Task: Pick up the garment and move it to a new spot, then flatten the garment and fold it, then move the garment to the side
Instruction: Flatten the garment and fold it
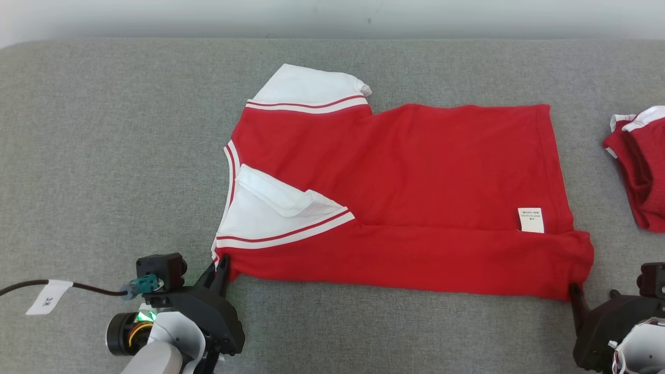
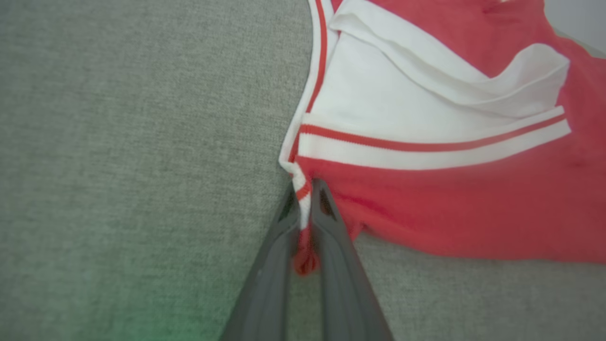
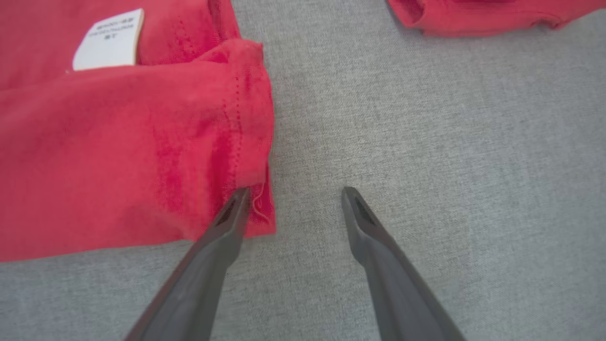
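The garment [image 1: 415,171], a red jersey with white sleeves and striped trim, lies spread sideways on the grey cloth surface [image 1: 114,156], its near long edge folded up over the body. A small white label [image 1: 531,219] sits near the right hem. My left gripper [image 1: 222,267] is at the garment's near left corner; in the left wrist view it [image 2: 305,189] is shut on the striped trim of the garment [image 2: 473,213]. My right gripper [image 1: 576,293] stands at the near right corner. It [image 3: 294,192] is open, one finger touching the hem of the garment [image 3: 118,156], below the label [image 3: 109,40].
Another red and white garment [image 1: 641,161] lies bunched at the right edge, also seen as red cloth [image 3: 473,14] beyond my right fingers. A dark cable with a white tag [image 1: 49,296] runs in from the left. A pale wall [image 1: 332,15] backs the surface.
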Controlling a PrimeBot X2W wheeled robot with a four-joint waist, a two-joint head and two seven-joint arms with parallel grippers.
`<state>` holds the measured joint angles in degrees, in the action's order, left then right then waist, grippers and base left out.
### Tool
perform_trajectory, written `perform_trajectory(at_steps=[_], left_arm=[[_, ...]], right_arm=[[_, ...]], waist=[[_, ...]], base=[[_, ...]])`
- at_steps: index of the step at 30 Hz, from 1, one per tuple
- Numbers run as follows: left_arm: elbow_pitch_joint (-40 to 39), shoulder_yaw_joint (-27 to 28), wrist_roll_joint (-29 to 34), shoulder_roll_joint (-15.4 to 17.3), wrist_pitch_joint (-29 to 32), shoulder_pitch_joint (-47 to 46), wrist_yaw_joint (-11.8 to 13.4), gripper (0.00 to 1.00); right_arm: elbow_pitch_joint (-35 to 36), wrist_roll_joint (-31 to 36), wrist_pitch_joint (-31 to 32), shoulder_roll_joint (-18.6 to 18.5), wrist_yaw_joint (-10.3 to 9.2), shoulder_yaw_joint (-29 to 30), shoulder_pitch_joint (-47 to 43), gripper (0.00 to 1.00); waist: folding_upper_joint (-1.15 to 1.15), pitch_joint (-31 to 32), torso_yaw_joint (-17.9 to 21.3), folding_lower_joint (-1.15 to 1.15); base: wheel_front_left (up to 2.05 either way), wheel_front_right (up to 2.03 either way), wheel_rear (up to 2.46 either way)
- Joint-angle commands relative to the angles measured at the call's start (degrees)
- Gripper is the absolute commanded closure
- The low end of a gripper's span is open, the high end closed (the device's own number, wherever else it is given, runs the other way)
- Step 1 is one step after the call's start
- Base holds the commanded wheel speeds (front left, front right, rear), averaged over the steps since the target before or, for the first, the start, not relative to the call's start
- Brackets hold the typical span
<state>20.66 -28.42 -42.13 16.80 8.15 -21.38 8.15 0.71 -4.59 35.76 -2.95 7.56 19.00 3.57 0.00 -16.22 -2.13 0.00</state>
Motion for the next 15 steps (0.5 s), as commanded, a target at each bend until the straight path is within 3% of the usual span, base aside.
perform_trajectory(at_steps=[1,7,15], left_arm=[[0.95,-1.07,-0.46,-0.49,0.95,1.97,0.08,1.00],[0.80,-1.15,-0.87,-0.68,0.69,2.06,-0.14,1.00],[0.24,-1.03,-1.25,-0.35,0.78,2.22,0.03,1.00]], right_arm=[[-0.58,-0.18,-0.13,0.12,-0.12,-0.48,0.37,0.00],[-0.27,0.92,0.09,0.10,-0.12,0.44,0.24,0.00],[7.43,0.14,1.41,0.10,-0.12,1.92,-1.10,0.00]], waist=[[0.00,0.01,-0.07,0.00],[0.00,0.55,-0.49,0.00],[0.00,1.00,-0.22,0.00]], base=[[0.00,0.00,0.00],[0.00,0.00,0.00],[0.00,0.00,0.00]])
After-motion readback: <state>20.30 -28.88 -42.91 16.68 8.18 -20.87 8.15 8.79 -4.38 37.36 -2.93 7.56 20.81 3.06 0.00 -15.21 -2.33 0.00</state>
